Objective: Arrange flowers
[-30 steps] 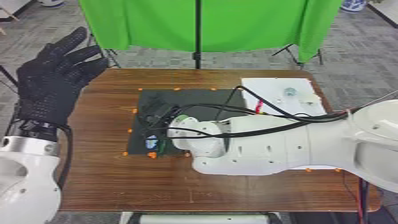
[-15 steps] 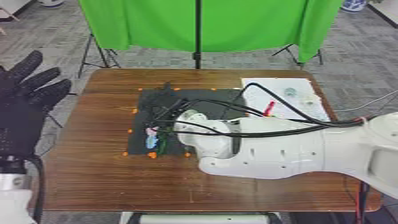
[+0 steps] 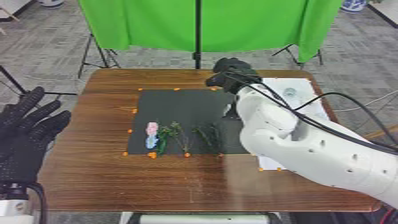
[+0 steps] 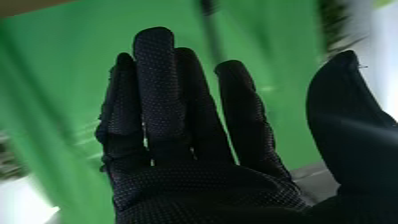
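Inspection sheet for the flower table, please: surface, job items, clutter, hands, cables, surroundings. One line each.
Surface: brown wooden table, black rectangular mat with orange marks along its edges.
Job items: pink blossom, pale blue blossom and thin green stems lying on mat.
Clutter: small pale item on white sheet.
Hands: black-gloved left hand and right hand, both open.
Cables: black, looping over white right arm.
Surroundings: green cloth backdrop, grey carpet.
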Controlling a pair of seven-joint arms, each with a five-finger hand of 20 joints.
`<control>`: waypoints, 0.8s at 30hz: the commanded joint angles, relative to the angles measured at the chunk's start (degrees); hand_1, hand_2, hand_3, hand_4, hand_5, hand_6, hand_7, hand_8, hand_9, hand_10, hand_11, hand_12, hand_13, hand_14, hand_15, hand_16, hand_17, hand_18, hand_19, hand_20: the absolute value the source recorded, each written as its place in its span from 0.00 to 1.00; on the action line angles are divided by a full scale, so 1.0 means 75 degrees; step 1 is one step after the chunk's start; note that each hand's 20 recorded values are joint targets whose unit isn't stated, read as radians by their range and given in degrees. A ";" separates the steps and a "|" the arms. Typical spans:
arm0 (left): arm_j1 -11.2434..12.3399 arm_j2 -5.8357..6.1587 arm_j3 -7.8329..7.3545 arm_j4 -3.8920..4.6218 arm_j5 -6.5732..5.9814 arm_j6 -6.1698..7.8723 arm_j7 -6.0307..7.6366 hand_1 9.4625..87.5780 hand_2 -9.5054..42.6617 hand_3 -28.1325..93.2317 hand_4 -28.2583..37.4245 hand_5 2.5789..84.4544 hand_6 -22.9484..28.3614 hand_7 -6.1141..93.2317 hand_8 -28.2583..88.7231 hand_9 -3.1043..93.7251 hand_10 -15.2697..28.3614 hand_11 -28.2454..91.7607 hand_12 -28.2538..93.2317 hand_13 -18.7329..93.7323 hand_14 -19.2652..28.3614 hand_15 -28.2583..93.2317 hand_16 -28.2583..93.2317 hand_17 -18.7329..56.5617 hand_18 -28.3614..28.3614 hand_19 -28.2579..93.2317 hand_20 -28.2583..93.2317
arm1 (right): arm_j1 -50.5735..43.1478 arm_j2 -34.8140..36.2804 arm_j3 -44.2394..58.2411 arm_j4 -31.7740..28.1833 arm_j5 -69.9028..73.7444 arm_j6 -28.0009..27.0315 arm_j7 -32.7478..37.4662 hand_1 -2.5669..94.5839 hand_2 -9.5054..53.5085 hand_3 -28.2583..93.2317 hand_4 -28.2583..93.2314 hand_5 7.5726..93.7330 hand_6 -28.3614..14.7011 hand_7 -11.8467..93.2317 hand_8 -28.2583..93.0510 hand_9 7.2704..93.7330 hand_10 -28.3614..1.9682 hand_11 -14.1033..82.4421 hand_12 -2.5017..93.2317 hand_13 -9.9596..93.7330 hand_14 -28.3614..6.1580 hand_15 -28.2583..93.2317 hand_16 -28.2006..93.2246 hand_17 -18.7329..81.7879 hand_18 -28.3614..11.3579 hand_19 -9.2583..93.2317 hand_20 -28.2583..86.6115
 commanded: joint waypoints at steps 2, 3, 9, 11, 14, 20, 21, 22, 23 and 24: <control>-0.0165 0.0012 0.0109 0.0115 0.0026 0.0034 -0.0165 0.14 0.36 0.87 0.00 0.39 0.62 0.19 0.17 0.34 0.81 0.46 0.32 0.39 1.00 0.71 0.14 0.19 0.92 0.84 0.32 | -0.1502 0.1467 0.1385 -0.0262 -0.0359 0.0320 0.0871 0.28 0.17 0.89 0.02 0.49 0.57 0.28 0.12 0.52 0.26 0.36 0.17 0.56 0.29 0.75 0.30 0.39 0.11 0.87 0.48; -0.0222 0.0049 0.0148 0.0139 0.0017 0.0023 -0.0168 0.14 0.36 0.87 0.00 0.39 0.62 0.19 0.17 0.34 0.81 0.46 0.32 0.39 1.00 0.71 0.13 0.19 0.92 0.84 0.32 | -0.1650 0.1626 0.1480 -0.0301 -0.0424 0.0406 0.0991 0.28 0.17 0.89 0.02 0.49 0.57 0.28 0.12 0.53 0.26 0.35 0.17 0.56 0.29 0.75 0.30 0.40 0.11 0.88 0.48; -0.0284 0.0111 0.0145 0.0157 0.0047 -0.0013 -0.0245 0.14 0.36 0.87 0.00 0.39 0.62 0.19 0.17 0.34 0.80 0.46 0.32 0.39 1.00 0.71 0.13 0.19 0.93 0.83 0.33 | -0.2679 0.2138 0.2421 -0.0243 -0.0569 0.0290 0.1434 0.30 0.15 0.89 0.02 0.50 0.56 0.27 0.12 0.52 0.24 0.34 0.17 0.58 0.28 0.75 0.30 0.43 0.10 0.92 0.46; -0.0304 0.0131 0.0169 0.0170 0.0024 -0.0021 -0.0226 0.14 0.37 0.87 0.00 0.39 0.62 0.19 0.17 0.34 0.81 0.46 0.32 0.39 1.00 0.71 0.13 0.19 0.93 0.83 0.33 | -0.2886 0.2266 0.2590 -0.0124 -0.0591 0.0092 0.1512 0.30 0.14 0.89 0.02 0.51 0.56 0.27 0.12 0.51 0.22 0.34 0.16 0.59 0.28 0.76 0.30 0.44 0.11 0.94 0.46; -0.0384 0.0169 0.0224 0.0191 0.0030 -0.0021 -0.0269 0.14 0.37 0.87 0.00 0.39 0.62 0.19 0.17 0.34 0.81 0.46 0.32 0.39 1.00 0.71 0.13 0.19 0.93 0.83 0.34 | -0.3053 0.2406 0.2701 0.0089 -0.0402 -0.0153 0.1565 0.31 0.13 0.89 0.02 0.51 0.55 0.27 0.13 0.51 0.22 0.33 0.16 0.60 0.28 0.76 0.30 0.45 0.11 0.95 0.45; -0.0413 0.0235 0.0255 0.0191 0.0040 -0.0081 -0.0294 0.15 0.37 0.87 0.00 0.39 0.63 0.19 0.17 0.34 0.81 0.46 0.32 0.39 1.00 0.71 0.13 0.20 0.93 0.83 0.35 | -0.3292 0.2734 0.2563 0.0386 -0.0479 -0.0090 0.1662 0.32 0.12 0.89 0.03 0.49 0.55 0.27 0.12 0.48 0.21 0.31 0.16 0.60 0.29 0.76 0.30 0.44 0.11 0.98 0.38; -0.0423 0.0237 0.0253 0.0190 0.0049 -0.0064 -0.0298 0.15 0.37 0.87 0.00 0.39 0.63 0.19 0.17 0.34 0.81 0.46 0.32 0.39 1.00 0.71 0.13 0.20 0.93 0.83 0.35 | -0.3330 0.2745 0.2576 0.0419 -0.0452 -0.0068 0.1705 0.32 0.12 0.89 0.02 0.49 0.55 0.26 0.13 0.47 0.21 0.31 0.16 0.60 0.29 0.76 0.30 0.44 0.11 0.99 0.37; -0.0405 0.0238 0.0244 0.0178 0.0029 -0.0048 -0.0269 0.15 0.37 0.87 0.00 0.39 0.63 0.19 0.17 0.34 0.81 0.46 0.32 0.39 1.00 0.71 0.13 0.20 0.93 0.83 0.35 | -0.3357 0.2737 0.2602 0.0468 -0.0454 -0.0154 0.1724 0.32 0.12 0.89 0.02 0.48 0.55 0.26 0.13 0.47 0.21 0.31 0.16 0.60 0.29 0.76 0.30 0.44 0.11 0.99 0.37; -0.0443 0.0249 0.0257 0.0187 0.0018 -0.0049 -0.0283 0.15 0.37 0.87 0.00 0.39 0.63 0.19 0.17 0.34 0.81 0.46 0.32 0.39 1.00 0.71 0.13 0.20 0.93 0.83 0.35 | -0.3358 0.2757 0.2577 0.0509 -0.0444 -0.0190 0.1780 0.32 0.12 0.89 0.02 0.48 0.55 0.26 0.13 0.47 0.21 0.31 0.16 0.60 0.29 0.76 0.30 0.44 0.11 0.99 0.36; -0.0429 0.0248 0.0261 0.0177 0.0026 -0.0044 -0.0279 0.15 0.37 0.87 0.00 0.39 0.63 0.19 0.17 0.34 0.81 0.46 0.32 0.39 1.00 0.71 0.13 0.20 0.93 0.83 0.36 | -0.3326 0.2773 0.2505 0.0569 -0.0461 -0.0194 0.1818 0.32 0.11 0.89 0.02 0.48 0.55 0.26 0.13 0.47 0.21 0.31 0.16 0.60 0.29 0.76 0.30 0.44 0.11 0.99 0.36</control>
